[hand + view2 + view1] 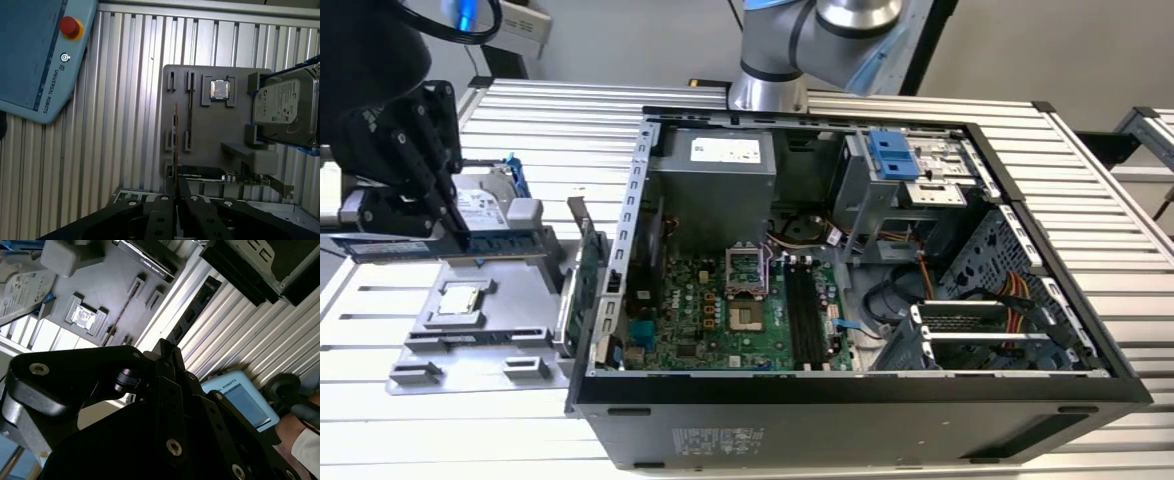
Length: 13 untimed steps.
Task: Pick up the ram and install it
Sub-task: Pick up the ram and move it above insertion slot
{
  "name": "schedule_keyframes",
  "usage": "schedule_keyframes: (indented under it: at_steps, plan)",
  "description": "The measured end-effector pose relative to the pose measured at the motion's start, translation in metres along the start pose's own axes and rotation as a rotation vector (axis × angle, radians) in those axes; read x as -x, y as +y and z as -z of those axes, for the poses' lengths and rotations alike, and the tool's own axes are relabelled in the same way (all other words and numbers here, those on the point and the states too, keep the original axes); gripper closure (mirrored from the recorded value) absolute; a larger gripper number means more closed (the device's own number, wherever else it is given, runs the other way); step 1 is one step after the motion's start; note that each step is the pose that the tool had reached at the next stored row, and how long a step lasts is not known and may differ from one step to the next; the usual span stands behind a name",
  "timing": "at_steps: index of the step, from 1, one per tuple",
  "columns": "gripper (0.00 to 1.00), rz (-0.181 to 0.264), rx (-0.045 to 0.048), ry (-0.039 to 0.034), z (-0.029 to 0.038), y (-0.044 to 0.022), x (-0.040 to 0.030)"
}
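At the exterior view's left, the black gripper (pixel 459 233) clamps the thin blue-green ram stick (pixel 503 243) edgewise for slotting, seemingly clear of its grey tray (pixel 494 312).

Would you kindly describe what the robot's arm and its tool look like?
The silver-grey metal arm is a round tube with bulky rounded joints and light blue joint caps. The matte black tool is built from flat linkage bars pinned with silver screws, and it narrows to two slim fingers.

Ram (pixel 494 243): long thin blue-green circuit stick, level, on edge, pinched in claw (pixel 454 233) over grey tray (pixel 494 310).
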<state>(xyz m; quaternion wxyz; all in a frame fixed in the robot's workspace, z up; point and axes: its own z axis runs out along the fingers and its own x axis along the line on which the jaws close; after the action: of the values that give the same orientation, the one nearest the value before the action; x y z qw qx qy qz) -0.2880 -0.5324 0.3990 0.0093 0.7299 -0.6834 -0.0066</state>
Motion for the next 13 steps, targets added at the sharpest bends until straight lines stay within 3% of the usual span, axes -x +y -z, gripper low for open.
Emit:
schedule_keyframes:
  at_steps: [13]
  plan:
    - [1.0,0.006,0.0,0.0002,0.0003,-0.0141,-0.0008]
